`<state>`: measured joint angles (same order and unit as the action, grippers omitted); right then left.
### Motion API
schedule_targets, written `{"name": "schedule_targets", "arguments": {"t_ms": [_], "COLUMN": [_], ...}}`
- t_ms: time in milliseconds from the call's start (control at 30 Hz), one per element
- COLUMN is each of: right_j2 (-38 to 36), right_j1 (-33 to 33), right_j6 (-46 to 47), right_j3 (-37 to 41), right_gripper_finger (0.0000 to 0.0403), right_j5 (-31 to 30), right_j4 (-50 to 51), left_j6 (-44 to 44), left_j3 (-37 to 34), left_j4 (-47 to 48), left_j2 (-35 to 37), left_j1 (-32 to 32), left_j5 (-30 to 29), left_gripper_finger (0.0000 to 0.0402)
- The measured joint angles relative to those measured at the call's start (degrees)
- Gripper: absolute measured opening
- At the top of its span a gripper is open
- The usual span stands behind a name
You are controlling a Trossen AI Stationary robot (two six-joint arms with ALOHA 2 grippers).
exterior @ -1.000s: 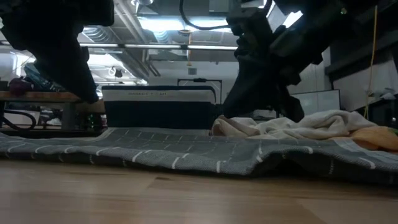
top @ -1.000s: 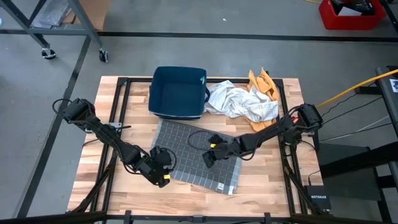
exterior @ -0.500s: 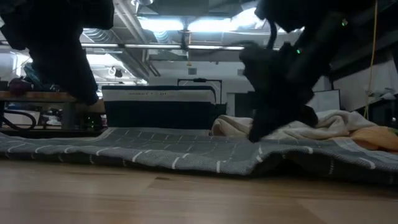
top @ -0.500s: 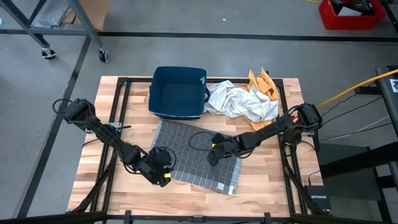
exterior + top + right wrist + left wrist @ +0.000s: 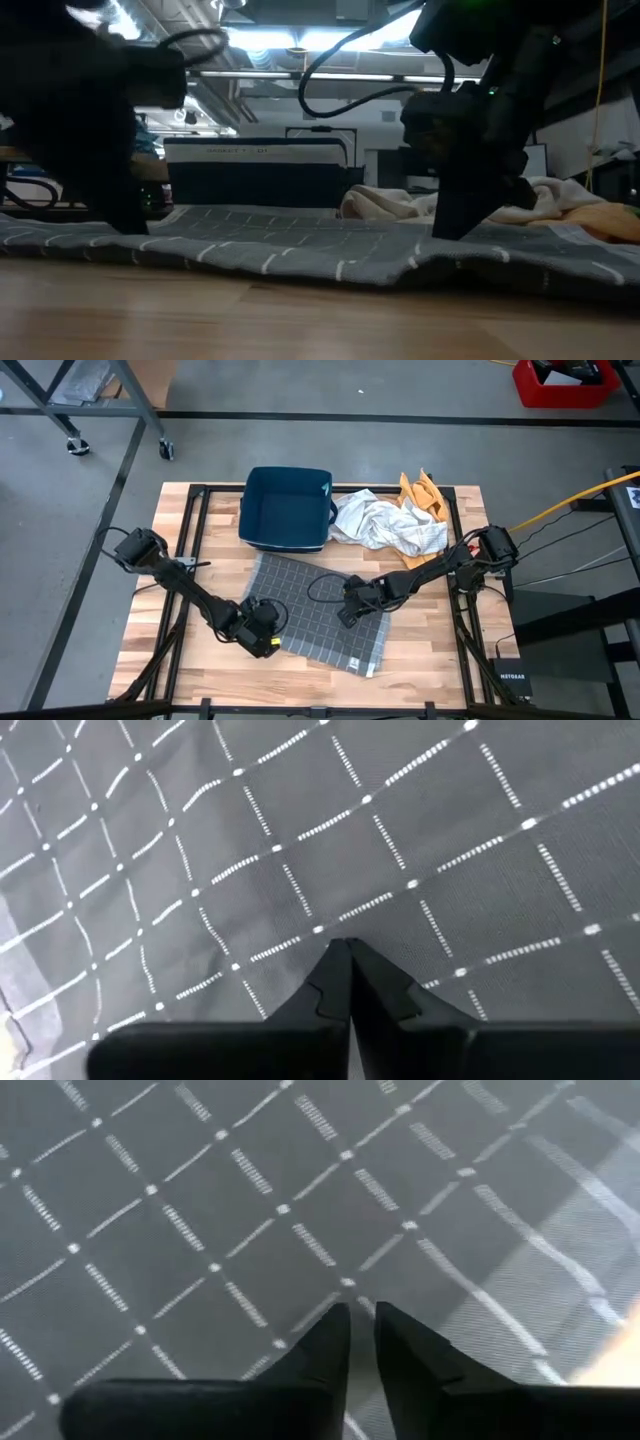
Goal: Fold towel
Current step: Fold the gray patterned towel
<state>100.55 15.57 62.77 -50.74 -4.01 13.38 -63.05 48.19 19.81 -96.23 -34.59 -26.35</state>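
On the wooden desk (image 5: 440, 650), spread flat across the middle and front: the grey grid-patterned towel (image 5: 310, 610), near edge slightly rippled. Behind, touching the far edge of the towel, a dark blue bin (image 5: 285, 508); beside that, a crumpled white cloth (image 5: 385, 525) and an orange cloth (image 5: 425, 490) at the back right.

Down at the towel's front left border: the left end effector (image 5: 264, 644), narrowed to a slit and apparently nipping the cloth there. Further right, inside the towel's right half: the right end effector (image 5: 347, 612), closed tight with tips pressed into the weave; no telling whether any fabric is caught.

For a clean fold: confirm a firm pinch on both sides first. Lift evenly, keeping the held edge taut and level. Carry it straight over to the opposite edge, lining up the grid lines. Keep clear of the bin and the white cloth.

Faint lettering on the bin's front wall in the low view, too small to read. The black box at the desk's front right corner reads "NETGEAR".
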Motion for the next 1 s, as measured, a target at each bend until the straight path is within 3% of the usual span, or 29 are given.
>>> {"name": "schedule_targets", "arguments": {"t_ms": [367,567,1000], "right_j2": [4.31,4.83,3.55], "right_j1": [8.1,11.45,11.83], "right_j6": [11.64,16.45,12.66], "right_j3": [-0.22,0.11,0.15], "right_gripper_finger": [0.0003,0.0004,0.0004], "right_j5": [1.13,-3.89,-5.93], "right_j4": [-7.6,-14.77,-16.62], "left_j6": [0.43,5.54,6.38], "left_j3": [0.04,0.04,1.62], "left_j4": [5.4,5.21,5.18], "left_j2": [-0.09,-0.09,3.9], "left_j1": [3.39,6.34,8.05], "left_j5": [-0.25,-0.25,2.8], "left_gripper_finger": [0.0003,0.0003,0.0001]}}
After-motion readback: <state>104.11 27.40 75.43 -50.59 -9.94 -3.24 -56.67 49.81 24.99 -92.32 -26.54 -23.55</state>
